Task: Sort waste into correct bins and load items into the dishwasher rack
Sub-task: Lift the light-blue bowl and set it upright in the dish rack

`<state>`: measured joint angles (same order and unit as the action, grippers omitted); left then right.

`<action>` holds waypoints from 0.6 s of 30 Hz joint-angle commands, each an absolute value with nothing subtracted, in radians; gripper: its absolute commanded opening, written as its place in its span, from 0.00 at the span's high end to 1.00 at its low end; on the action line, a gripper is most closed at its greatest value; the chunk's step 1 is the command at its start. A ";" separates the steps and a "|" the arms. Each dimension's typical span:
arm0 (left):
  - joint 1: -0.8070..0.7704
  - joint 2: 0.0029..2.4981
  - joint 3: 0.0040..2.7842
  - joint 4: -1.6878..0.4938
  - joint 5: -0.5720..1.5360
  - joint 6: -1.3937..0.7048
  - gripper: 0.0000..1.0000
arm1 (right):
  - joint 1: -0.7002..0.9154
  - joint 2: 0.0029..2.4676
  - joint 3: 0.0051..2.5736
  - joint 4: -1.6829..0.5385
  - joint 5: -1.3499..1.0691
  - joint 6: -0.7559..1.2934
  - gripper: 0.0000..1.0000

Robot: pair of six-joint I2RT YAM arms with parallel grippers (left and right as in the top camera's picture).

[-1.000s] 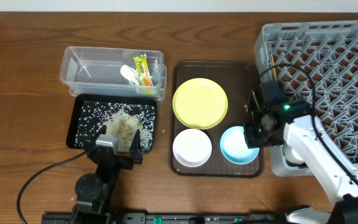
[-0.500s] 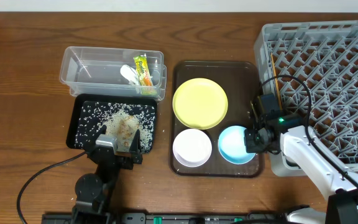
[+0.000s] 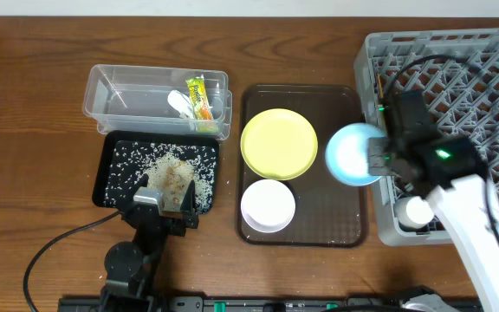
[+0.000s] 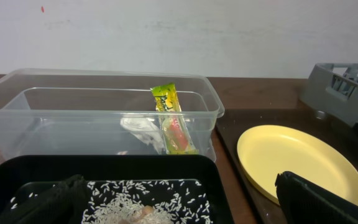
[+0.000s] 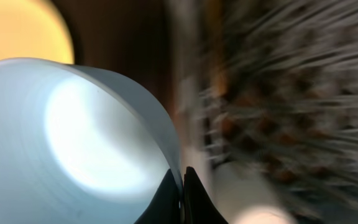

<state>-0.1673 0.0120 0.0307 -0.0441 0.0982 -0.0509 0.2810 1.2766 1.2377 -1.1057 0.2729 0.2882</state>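
My right gripper (image 3: 376,158) is shut on the rim of the light-blue bowl (image 3: 352,154) and holds it tilted in the air at the left edge of the grey dishwasher rack (image 3: 457,69); its fingers (image 5: 181,186) pinch the bowl wall (image 5: 73,137). A small white cup (image 3: 417,211) sits in the rack's front left corner. The yellow-green plate (image 3: 279,143) and white bowl (image 3: 268,205) lie on the dark-brown tray (image 3: 336,227). The snack wrapper (image 3: 199,98) and white scrap (image 3: 178,103) lie in the clear tub (image 3: 119,87). Rice (image 3: 165,173) lies in the black tray (image 3: 109,178). My left gripper (image 4: 173,208) is open over that tray.
The wrapper (image 4: 171,119) and plate (image 4: 297,158) also show in the left wrist view, behind the black tray's rice (image 4: 148,199). Chopsticks (image 3: 381,91) lie at the rack's left side. Bare wooden table (image 3: 33,104) lies to the left.
My right gripper has closed on the light-blue bowl, lifted it off the dark-brown tray and carried it up and right toward the rack. The left arm has not moved.
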 commanded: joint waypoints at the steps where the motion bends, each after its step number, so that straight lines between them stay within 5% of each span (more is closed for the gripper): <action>1: -0.163 0.004 0.004 -0.059 0.105 -0.041 0.02 | 0.305 1.176 1.287 -1.147 0.525 0.374 0.99; 10: -0.163 0.004 0.004 -0.059 0.105 -0.041 0.02 | 0.317 1.129 1.248 -1.289 1.012 0.514 0.99; 18: -0.163 0.004 0.004 -0.059 0.105 -0.041 0.02 | 0.268 1.275 1.224 -1.310 1.068 0.579 0.99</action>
